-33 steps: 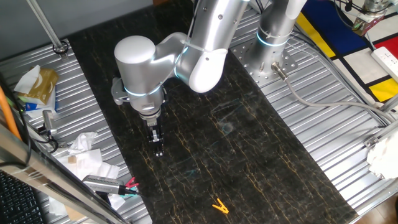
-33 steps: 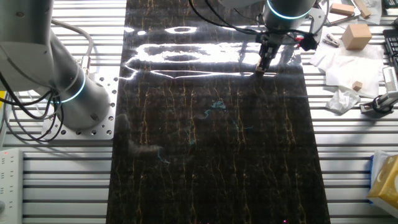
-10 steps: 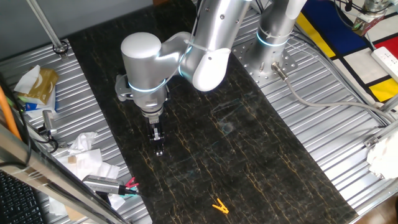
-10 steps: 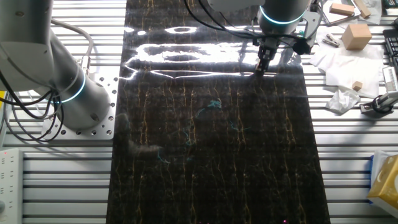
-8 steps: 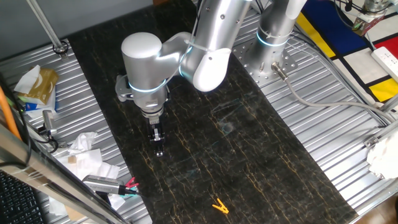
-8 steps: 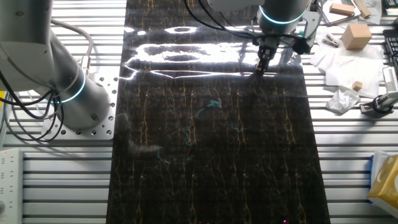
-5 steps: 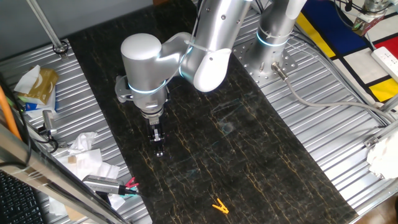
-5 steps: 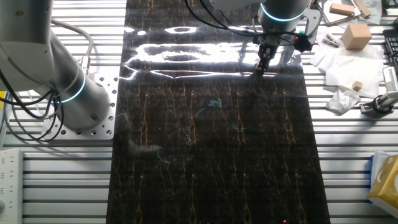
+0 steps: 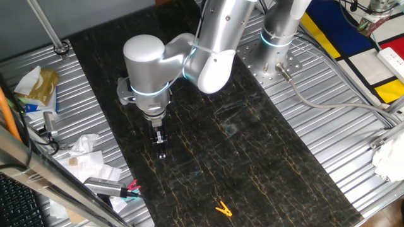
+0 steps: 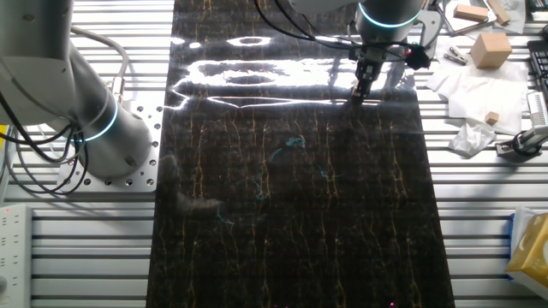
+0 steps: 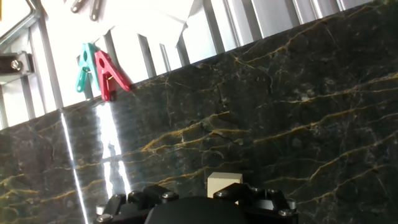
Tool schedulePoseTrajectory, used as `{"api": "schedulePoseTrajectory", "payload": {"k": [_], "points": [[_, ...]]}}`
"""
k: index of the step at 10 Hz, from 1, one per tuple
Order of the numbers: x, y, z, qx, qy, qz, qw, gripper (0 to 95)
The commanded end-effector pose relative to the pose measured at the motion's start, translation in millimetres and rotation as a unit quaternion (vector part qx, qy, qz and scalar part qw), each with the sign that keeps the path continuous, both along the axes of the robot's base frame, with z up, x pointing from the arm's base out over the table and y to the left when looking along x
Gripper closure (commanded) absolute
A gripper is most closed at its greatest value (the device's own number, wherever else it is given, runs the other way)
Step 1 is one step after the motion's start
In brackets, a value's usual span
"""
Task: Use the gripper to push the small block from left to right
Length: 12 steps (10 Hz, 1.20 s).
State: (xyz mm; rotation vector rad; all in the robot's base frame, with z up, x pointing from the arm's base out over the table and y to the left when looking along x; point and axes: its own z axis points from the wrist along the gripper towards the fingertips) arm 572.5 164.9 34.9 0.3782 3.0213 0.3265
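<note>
A polished dark marble-look surface [image 10: 291,214], veined in gold, is catching bright glare, flanked by ribbed silvery metal panels [image 9: 328,94]. The arm's smooth brushed-silver casing [image 9: 148,63] is glinting above the matt black claw [image 9: 161,150]. A pale, matt wooden small block [image 11: 224,183] is sitting at the claw's tip; red and teal plastic clips [image 11: 96,70] are lying beside crumpled white paper [image 10: 475,94].

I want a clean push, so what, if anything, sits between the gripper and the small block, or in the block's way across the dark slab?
Nothing visible does. In the hand view the small block sits right at the gripper tip, with bare dark slab beyond it. The yellow clip lies far off, nearer the slab's end.
</note>
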Motion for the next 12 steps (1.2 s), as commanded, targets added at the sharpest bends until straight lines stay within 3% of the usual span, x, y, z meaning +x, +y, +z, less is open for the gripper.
{"api": "schedulePoseTrajectory", "payload": {"k": [1,7,12], "points": [[-1.0,-1.5,-1.1,0.000,-0.001,0.003,1.0000,19.0],[-3.3,-4.9,-4.0,-0.006,-0.005,0.014,0.9999,19.0],[-3.8,-5.8,-4.9,-0.006,0.004,0.015,0.9999,19.0]]}}
